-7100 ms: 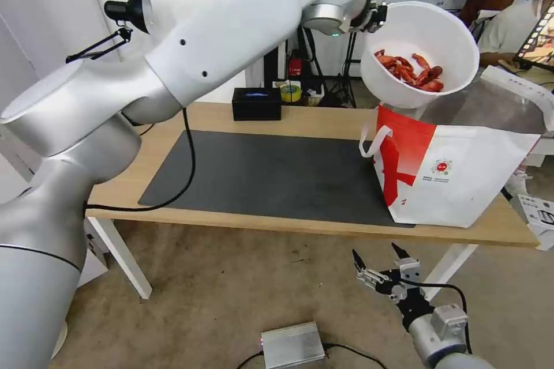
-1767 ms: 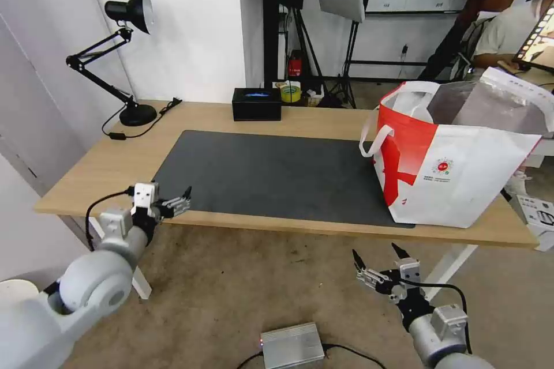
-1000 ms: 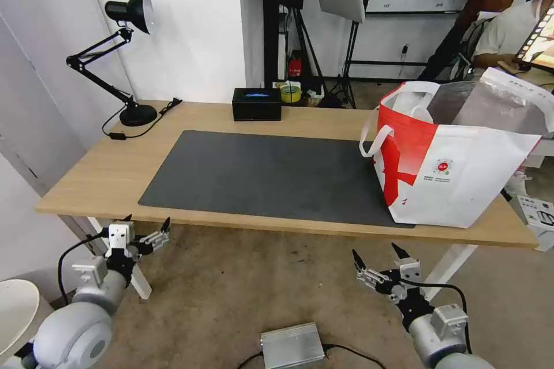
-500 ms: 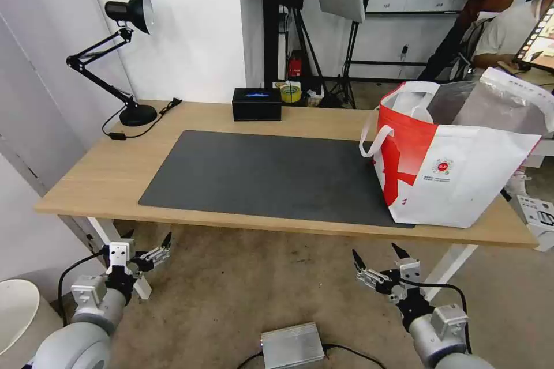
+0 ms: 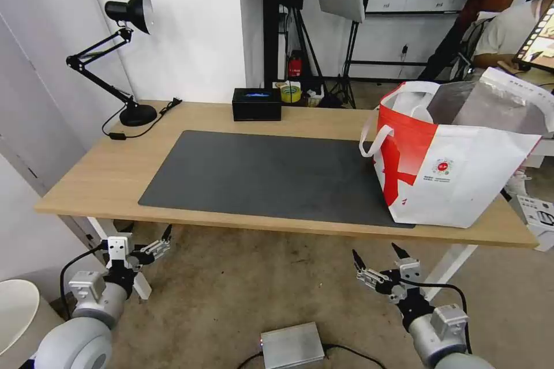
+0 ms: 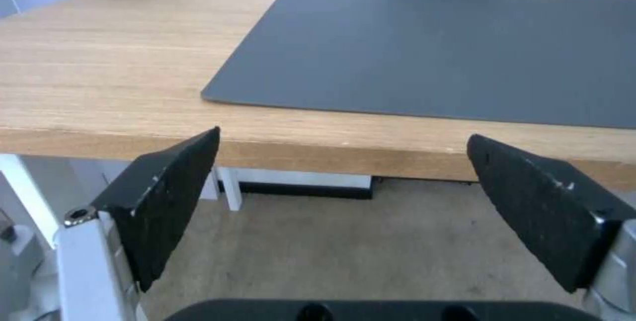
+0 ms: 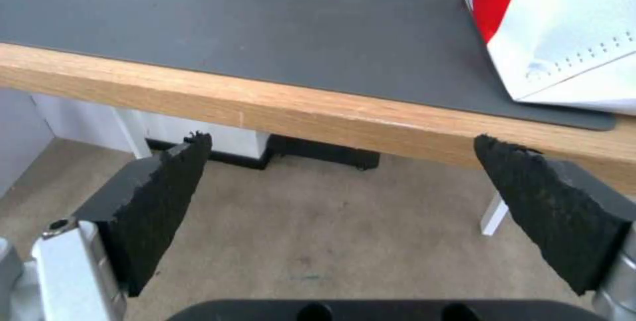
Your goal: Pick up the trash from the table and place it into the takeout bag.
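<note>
The takeout bag (image 5: 456, 164) stood open on the tabletop (image 5: 115, 167), up and beyond the right hand (image 5: 378, 259).

Its silver foil lining showed at the mouth, and what lay deeper inside could not be seen from the head view. The bag's base rested partly on the dark grey mat (image 5: 271, 176), at the mat's end nearest the right hand; the right wrist view caught its red-and-white lower corner (image 7: 556, 33) on the mat above the spread fingers (image 7: 159, 197). The left hand (image 5: 147, 242) hung below the tabletop's front edge, well apart from the bag, its fingers (image 6: 166, 192) also spread wide and holding nothing. A black box (image 5: 257, 104) sat at the tabletop's far side, beyond both hands.
</note>
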{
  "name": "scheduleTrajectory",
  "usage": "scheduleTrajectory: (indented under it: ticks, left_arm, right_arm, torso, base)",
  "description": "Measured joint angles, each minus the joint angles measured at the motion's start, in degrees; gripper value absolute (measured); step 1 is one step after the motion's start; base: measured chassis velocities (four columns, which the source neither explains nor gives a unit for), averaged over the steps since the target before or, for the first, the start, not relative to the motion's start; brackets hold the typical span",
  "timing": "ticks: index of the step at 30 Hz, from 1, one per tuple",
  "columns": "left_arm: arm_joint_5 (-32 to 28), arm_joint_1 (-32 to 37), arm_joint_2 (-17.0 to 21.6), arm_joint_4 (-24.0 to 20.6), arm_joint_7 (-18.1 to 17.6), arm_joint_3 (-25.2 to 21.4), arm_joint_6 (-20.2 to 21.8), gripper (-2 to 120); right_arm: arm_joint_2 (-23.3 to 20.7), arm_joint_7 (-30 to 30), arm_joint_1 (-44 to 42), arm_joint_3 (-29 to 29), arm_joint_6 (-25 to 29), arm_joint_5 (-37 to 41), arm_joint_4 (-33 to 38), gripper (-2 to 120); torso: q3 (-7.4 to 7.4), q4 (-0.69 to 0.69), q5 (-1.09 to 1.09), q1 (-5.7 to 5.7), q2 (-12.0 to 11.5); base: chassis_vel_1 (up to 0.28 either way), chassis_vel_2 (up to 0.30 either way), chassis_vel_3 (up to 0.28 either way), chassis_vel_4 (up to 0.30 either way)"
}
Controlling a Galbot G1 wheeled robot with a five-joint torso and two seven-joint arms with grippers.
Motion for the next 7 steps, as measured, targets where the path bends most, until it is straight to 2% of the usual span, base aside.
scheduleTrajectory:
  ticks: [7]
  left_arm:
    - [0.0,0.0,0.0,0.0,-0.1,0.0,0.1,100]
  right_arm:
    - [0.0,0.0,0.0,0.0,0.0,0.0,0.0,100]
  torso:
    - [0.00,0.00,0.00,0.00,0.0]
  base:
    - [0.000,0.000,0.000,0.000]
